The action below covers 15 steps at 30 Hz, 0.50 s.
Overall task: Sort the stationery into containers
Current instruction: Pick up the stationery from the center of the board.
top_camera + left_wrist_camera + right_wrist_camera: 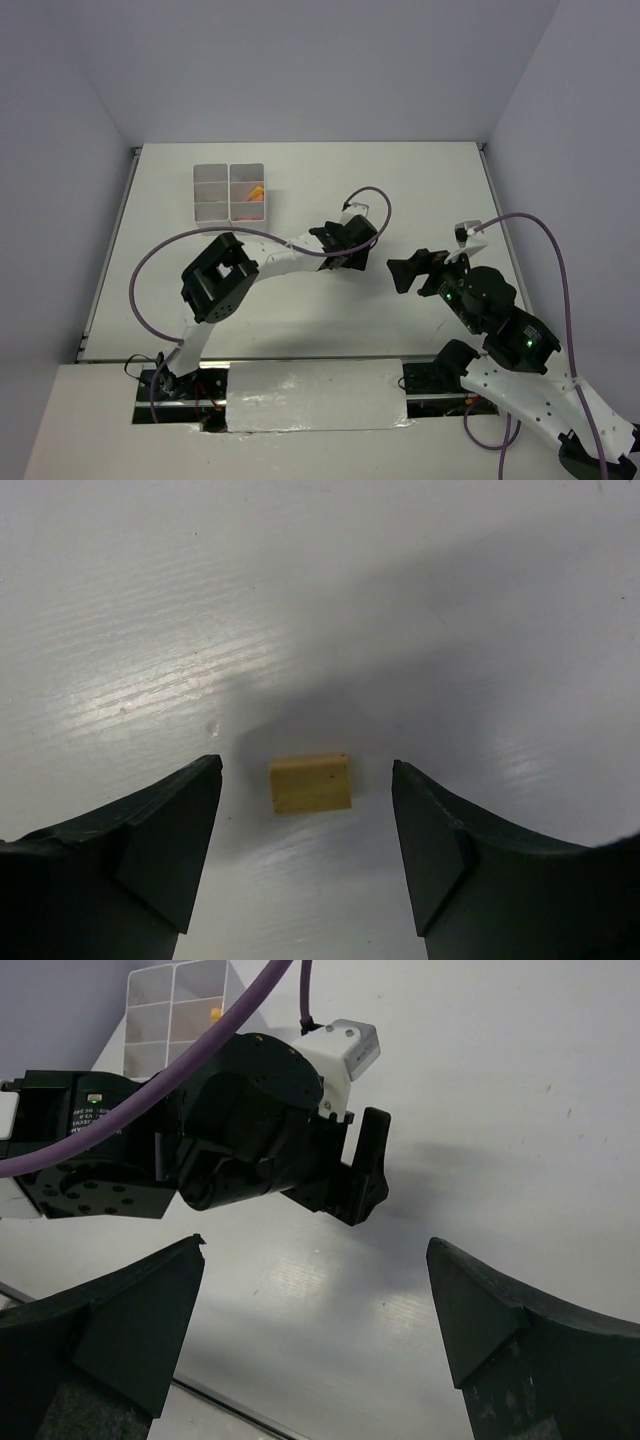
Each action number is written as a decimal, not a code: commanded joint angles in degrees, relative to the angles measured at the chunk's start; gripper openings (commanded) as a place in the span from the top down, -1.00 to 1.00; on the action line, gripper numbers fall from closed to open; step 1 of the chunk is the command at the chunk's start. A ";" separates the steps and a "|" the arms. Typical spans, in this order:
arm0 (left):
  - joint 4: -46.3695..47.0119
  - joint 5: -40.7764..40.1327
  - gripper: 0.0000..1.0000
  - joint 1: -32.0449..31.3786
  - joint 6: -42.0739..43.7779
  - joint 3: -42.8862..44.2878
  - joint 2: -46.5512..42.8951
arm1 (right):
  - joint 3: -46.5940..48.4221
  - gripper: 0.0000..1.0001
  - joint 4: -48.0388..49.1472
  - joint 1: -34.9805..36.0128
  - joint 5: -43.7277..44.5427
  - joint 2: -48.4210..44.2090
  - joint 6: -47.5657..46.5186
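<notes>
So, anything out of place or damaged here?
Nothing stands out. The block lies flat on the table inside the open left gripper, and the organiser sits square, with orange items in one compartment.

A robotics lab test cell: bare pale grey walls (300, 60) enclose a plain white tabletop (420, 190), and purple cables (240, 1010) trail across it.
</notes>
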 commanded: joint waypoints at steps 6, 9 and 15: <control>-2.65 -0.84 -0.55 -1.33 -0.08 0.89 1.90 | -0.22 -0.99 3.22 -0.18 -1.51 1.01 -1.59; -1.94 0.47 -0.53 -1.41 0.01 1.24 2.95 | -0.22 -0.99 3.31 -0.18 -1.77 1.10 -1.77; -2.12 0.66 -0.41 -1.50 -0.51 2.12 4.62 | 0.13 -0.99 3.13 -0.09 -1.77 1.01 -2.12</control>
